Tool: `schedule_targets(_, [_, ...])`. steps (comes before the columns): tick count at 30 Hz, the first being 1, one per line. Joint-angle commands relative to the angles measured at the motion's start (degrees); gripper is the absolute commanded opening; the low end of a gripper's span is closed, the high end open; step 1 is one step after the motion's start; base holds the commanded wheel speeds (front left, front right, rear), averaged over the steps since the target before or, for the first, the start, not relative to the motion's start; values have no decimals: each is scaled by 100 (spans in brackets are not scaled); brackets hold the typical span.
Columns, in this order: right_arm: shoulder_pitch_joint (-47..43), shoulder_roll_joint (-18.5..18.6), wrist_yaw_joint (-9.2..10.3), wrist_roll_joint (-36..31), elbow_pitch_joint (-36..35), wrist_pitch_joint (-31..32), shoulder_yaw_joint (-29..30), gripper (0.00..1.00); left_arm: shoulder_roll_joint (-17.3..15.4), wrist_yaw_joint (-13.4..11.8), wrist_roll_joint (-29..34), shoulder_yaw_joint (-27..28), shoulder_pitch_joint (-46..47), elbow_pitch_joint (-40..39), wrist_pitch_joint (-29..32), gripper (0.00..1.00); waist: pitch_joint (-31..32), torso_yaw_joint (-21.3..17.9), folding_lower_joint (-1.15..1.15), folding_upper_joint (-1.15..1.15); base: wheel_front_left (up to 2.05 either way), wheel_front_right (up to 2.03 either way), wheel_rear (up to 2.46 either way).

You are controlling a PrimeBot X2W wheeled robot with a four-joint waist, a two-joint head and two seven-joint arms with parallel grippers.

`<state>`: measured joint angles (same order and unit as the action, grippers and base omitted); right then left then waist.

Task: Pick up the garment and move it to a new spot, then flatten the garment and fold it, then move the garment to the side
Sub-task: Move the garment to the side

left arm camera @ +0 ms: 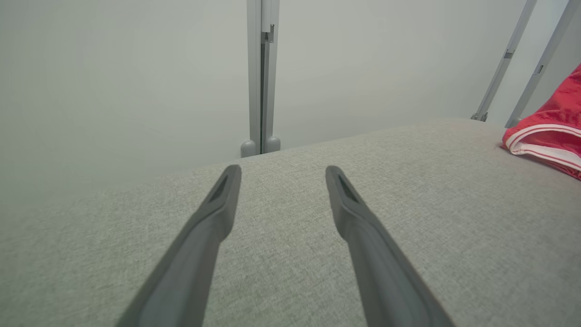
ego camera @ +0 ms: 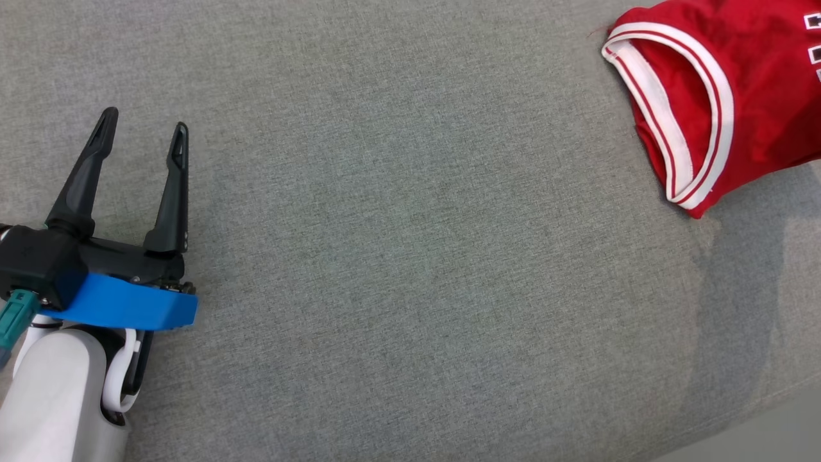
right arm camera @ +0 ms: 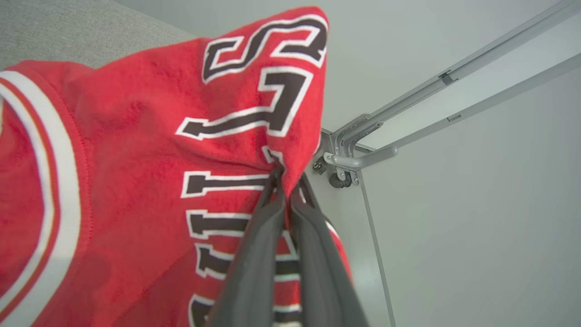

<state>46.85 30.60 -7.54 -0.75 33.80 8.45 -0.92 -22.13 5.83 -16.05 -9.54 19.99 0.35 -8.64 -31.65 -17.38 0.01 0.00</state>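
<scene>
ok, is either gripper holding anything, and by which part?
The right gripper is shut on the red jersey, pinching a fold of cloth beside the lettering. The left gripper is open, holding nothing.

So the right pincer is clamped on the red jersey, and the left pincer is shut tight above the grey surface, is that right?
Not quite. The left pincer above the grey surface is open, spread wide, as the left wrist view shows. The right pincer is indeed clamped on the red jersey.
</scene>
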Motion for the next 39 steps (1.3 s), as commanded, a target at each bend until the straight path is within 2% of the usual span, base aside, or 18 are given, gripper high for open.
schedule_targets(1, [41, -124, 9, -279, 11, -39, 218, 0, -35, -34, 0, 22, -74, -43, 10, 100, 31, 13, -1, 0, 0, 0, 0])
schedule_targets(6, [-70, -393, 9, -652, 33, -121, 600, 0, -17, -80, -33, -12, -117, -79, 25, 100, 114, 38, -1, 0, 0, 0, 0])
schedule_targets(7, [-80, -404, 9, -686, 39, -161, 614, 18, -8, -82, -37, -22, -131, -74, 25, 100, 133, 43, -1, 0, 0, 0, 0])
schedule_targets(8, [-83, -427, 9, -690, 53, -193, 617, 47, 3, -80, -45, -37, -137, -64, 24, 100, 154, 51, -1, 0, 0, 0, 0])
schedule_targets(9, [-77, -461, 9, -709, 78, -207, 648, 100, 13, -86, -50, -52, -145, -48, 19, 100, 180, 60, -1, 0, 0, 0, 0])
schedule_targets(19, [-335, -589, 9, -951, 223, -127, 1033, 100, 235, -96, -172, -189, -263, 298, -235, 100, 735, 301, -1, 0, 0, 0, 0])
schedule_targets(25, [-925, -799, 7, -550, 47, -624, 1187, 100, 498, -112, -304, -272, -483, 690, -480, 100, 1388, 640, -1, 0, 0, 0, 0])
schedule_targets(32, [-2084, -1387, 6, -8, -927, -1319, 1157, 100, 717, -148, -453, -198, -974, 1101, -615, 100, 2102, 965, -1, 0, 0, 0, 0])
schedule_targets(39, [-3348, -1896, 6, 443, -2096, -1639, 1028, 100, 896, -140, -530, -67, -1356, 1361, -657, 100, 2505, 1292, -1, 0, 0, 0, 0])
